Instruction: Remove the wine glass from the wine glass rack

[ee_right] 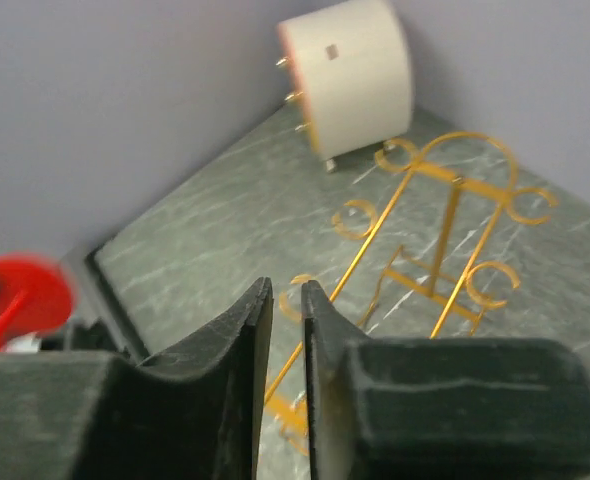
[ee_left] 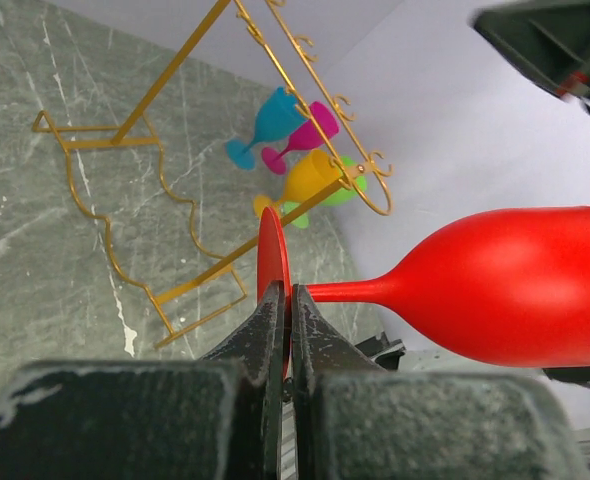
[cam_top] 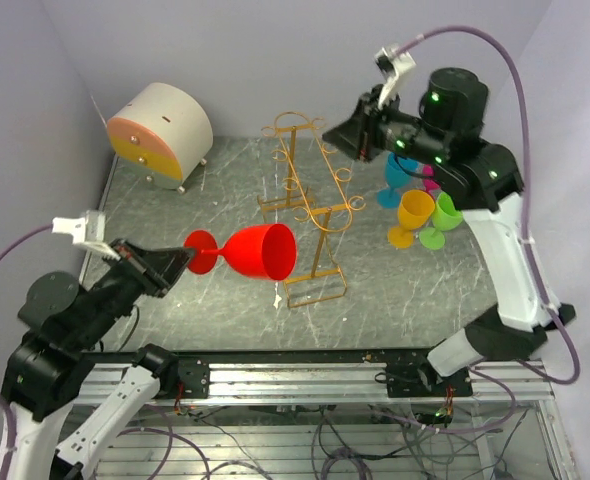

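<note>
Pinching the wine glass (ee_left: 515, 285) foot, left end effector (ee_left: 283, 300); right end effector (ee_right: 287, 295) near-closed, empty; bowl partly cropped.

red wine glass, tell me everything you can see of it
The red wine glass is opaque and glossy, plastic by its look, with a flat round foot, a thin stem and a wide bowl. It is held on its side in the air, bowl mouth toward the wine glass rack, and hangs from none of the hooks. Only the left end effector touches it, its fingers shut on the edge of the foot.
</note>
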Motion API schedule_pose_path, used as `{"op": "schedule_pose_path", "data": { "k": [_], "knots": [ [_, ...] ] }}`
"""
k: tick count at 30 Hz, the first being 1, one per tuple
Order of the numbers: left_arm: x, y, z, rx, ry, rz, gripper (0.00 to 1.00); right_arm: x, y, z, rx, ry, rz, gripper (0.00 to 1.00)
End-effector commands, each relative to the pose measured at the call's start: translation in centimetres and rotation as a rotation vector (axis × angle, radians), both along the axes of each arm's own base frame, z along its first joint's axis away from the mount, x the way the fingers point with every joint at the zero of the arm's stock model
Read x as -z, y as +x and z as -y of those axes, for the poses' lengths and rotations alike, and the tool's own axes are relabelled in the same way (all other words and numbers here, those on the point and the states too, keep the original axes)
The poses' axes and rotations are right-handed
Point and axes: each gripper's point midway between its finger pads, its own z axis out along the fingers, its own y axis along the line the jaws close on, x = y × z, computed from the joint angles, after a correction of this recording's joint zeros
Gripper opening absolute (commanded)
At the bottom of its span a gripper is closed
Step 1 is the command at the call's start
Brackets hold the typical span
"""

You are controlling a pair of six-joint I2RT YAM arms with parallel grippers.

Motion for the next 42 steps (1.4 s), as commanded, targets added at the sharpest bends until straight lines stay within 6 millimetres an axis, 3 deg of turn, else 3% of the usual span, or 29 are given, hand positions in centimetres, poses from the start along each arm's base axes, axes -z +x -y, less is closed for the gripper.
{"op": "schedule_pose_path", "data": {
  "k": [1, 6, 13, 19, 32, 38, 42],
  "knots": [
    [-1.6, 2.4, 1.8, 0.042, 0.047, 0.035, 0.07, -2.3, -9.1, 1.0, -0.218, 0.089, -0.030, 0.29],
    [-2.4, 4.3, 3.0, 0.065, 0.079, 0.035, 0.07, -2.7, -11.9, 2.2, -0.249, 0.104, -0.033, 0.45],
    [-5.1, 5.8, 4.9, 0.123, 0.047, 0.073, 0.07, -0.2, -12.5, 0.9, -0.342, 0.078, -0.107, 0.58],
    [-6.9, 6.5, 6.3, 0.177, 0.023, 0.091, 0.07, 1.5, -11.8, 0.2, -0.353, 0.046, -0.143, 0.55],
    [-6.8, 7.5, 6.4, 0.165, 0.059, 0.083, 0.07, 0.1, -11.2, 1.7, -0.243, 0.050, -0.079, 0.49],
    [-6.6, 7.8, 6.4, 0.158, 0.065, 0.078, 0.07, -1.9, -12.3, 1.8, -0.274, 0.096, -0.035, 0.48],
    [-6.6, 8.2, 6.7, 0.163, 0.067, 0.072, 0.07, -1.9, -12.6, 1.6, -0.300, 0.099, -0.037, 0.47]
  ]
}}
